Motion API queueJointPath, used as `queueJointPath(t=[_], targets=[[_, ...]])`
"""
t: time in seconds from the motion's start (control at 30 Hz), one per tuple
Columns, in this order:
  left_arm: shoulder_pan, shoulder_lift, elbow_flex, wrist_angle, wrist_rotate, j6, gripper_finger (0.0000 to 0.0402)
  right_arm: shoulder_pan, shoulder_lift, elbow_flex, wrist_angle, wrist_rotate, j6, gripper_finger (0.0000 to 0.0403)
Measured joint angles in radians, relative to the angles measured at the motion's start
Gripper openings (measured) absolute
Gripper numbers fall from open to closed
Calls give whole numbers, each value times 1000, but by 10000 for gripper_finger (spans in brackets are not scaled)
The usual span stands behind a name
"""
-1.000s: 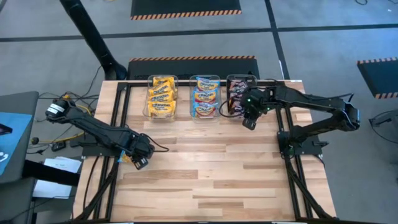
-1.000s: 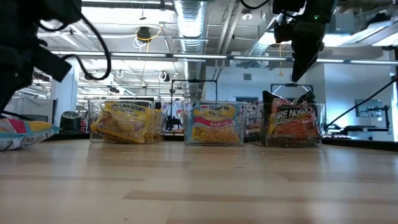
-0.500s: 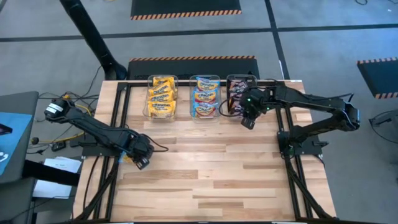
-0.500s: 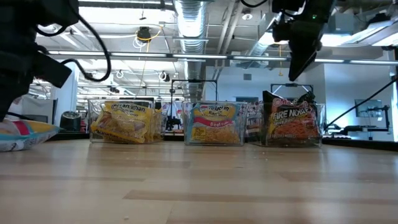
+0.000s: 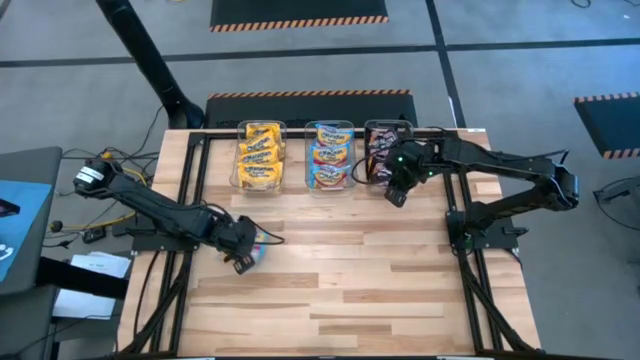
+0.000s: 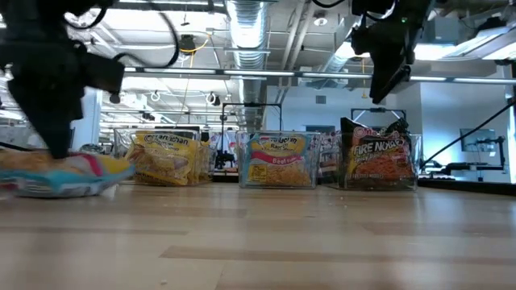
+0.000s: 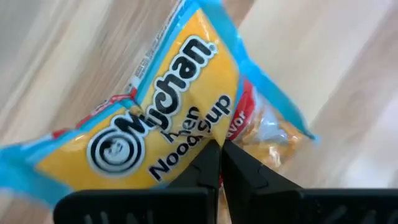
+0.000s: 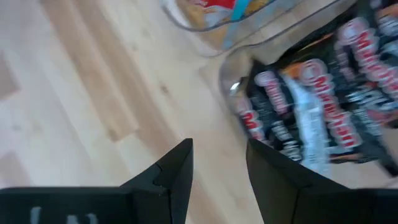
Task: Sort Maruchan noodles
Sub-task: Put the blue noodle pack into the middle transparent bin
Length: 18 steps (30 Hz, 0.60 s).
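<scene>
While three clear plastic bins [image 5: 300, 158] at the far edge of the pale wooden slat table [image 5: 360, 290] already hold most of the crinkly square ramen packets, sorted yellow-orange [image 5: 260, 157], light blue with yellow [image 5: 329, 158] and black-red [image 5: 378, 150], one is left for me to place. I judge the step in hand to be the pickup of that last light blue and yellow noodle packet [image 7: 168, 112], lying on the table's left side, nearer than the bins. My left gripper [image 5: 246, 257] has its fingers pressed together on the middle of the packet's face. Next I need to lift it clear and carry it to the middle bin, which holds the same kind.

My right gripper [image 5: 394, 196] hangs with fingers spread just near of the black-red bin, holding nothing.

Only my left wrist view shows the pinch and the packet's lettering; the high view shows just a sliver of colour beside the gripper. From table height, the packet [image 6: 60, 173] looks slightly raised at one end, though I cannot tell for sure.
</scene>
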Motion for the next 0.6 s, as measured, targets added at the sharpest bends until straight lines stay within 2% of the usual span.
queueJointPath(t=[0.3, 0.5, 0.6], targets=[[0, -3, 22, 314, -11, 151, 0, 3, 0, 0, 1, -207, 153, 173], [0, -3, 23, 408, -48, 214, 0, 65, 0, 0, 54, -369, 229, 173], [0, -4, 23, 438, -52, 235, 0, 121, 0, 0, 146, -397, 264, 173]])
